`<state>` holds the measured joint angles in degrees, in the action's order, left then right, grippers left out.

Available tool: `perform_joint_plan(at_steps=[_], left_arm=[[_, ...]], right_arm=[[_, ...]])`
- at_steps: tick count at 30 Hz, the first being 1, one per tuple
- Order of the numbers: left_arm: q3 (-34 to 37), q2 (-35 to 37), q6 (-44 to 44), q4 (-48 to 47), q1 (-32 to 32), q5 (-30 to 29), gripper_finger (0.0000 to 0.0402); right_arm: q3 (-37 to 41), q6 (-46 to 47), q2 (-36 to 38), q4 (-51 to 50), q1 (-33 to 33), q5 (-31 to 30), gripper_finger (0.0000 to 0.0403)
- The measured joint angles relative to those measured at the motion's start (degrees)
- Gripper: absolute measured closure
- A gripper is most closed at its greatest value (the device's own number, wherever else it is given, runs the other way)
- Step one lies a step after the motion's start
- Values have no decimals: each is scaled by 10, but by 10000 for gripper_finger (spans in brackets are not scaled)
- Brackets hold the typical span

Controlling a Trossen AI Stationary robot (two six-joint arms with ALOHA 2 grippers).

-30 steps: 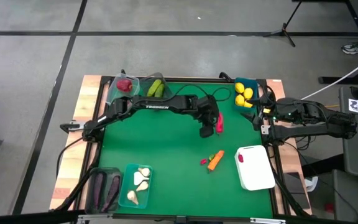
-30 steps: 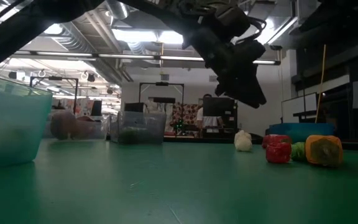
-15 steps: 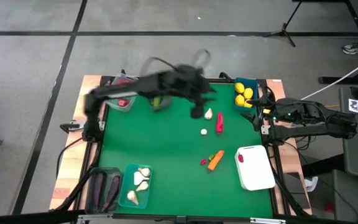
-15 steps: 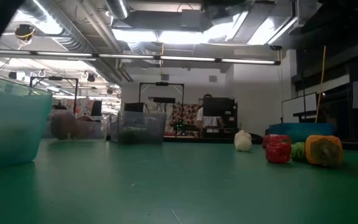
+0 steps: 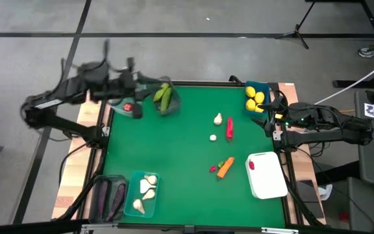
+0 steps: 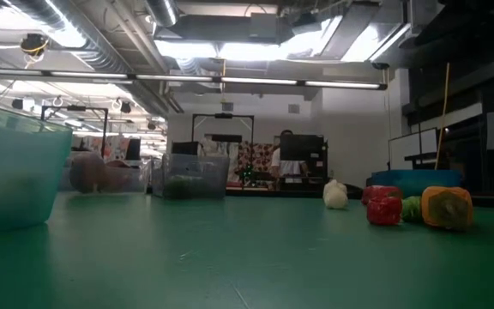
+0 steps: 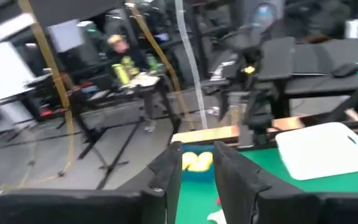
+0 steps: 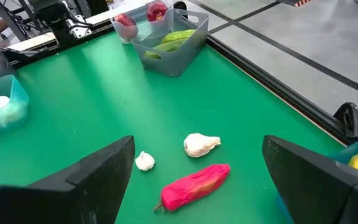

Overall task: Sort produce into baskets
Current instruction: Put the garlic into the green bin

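My left end effector (image 7: 196,171) moves high above the far left corner of the green surface (image 5: 180,162), fingers (image 7: 166,177) parted by a narrow gap with nothing between them; my right end effector (image 8: 197,180) waits at the right edge beside the blue tub (image 5: 257,99) of lemons (image 5: 254,99), fingers spread wide and empty; on the surface I see a larger garlic bulb (image 5: 218,119) and a smaller garlic bulb (image 5: 213,137) lying near a red pepper (image 5: 230,128), all loose; nearer me an orange carrot (image 5: 224,168) lies near a small red piece (image 5: 213,169); the white tray (image 5: 266,174) holds one small red item (image 5: 251,165); cucumbers (image 5: 165,96) fill a grey tub (image 5: 167,97) at the far edge, a red fruit (image 5: 128,107) in the clear tub (image 5: 130,104) beside it; eggplants (image 5: 109,194) lie in the dark tub (image 5: 106,195), more garlic (image 5: 145,192) in the teal tub (image 5: 143,194)
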<state>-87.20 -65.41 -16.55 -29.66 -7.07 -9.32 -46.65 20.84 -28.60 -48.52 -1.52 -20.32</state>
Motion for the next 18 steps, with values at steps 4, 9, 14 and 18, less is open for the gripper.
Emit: perform_joint_plan(at_steps=[4,9,14,18], left_arm=[[223,114,53,129,-2,-16,324],[479,166,109,379,3,-14,325],[648,92,136,675,3,-14,317],[670,-9,146,845,3,4,290]], right_arm=[[0,0,0,7,0,0,52],[0,1,0,9,0,0,52],[0,1,0,12,0,0,52],[0,1,0,16,0,0,52]])
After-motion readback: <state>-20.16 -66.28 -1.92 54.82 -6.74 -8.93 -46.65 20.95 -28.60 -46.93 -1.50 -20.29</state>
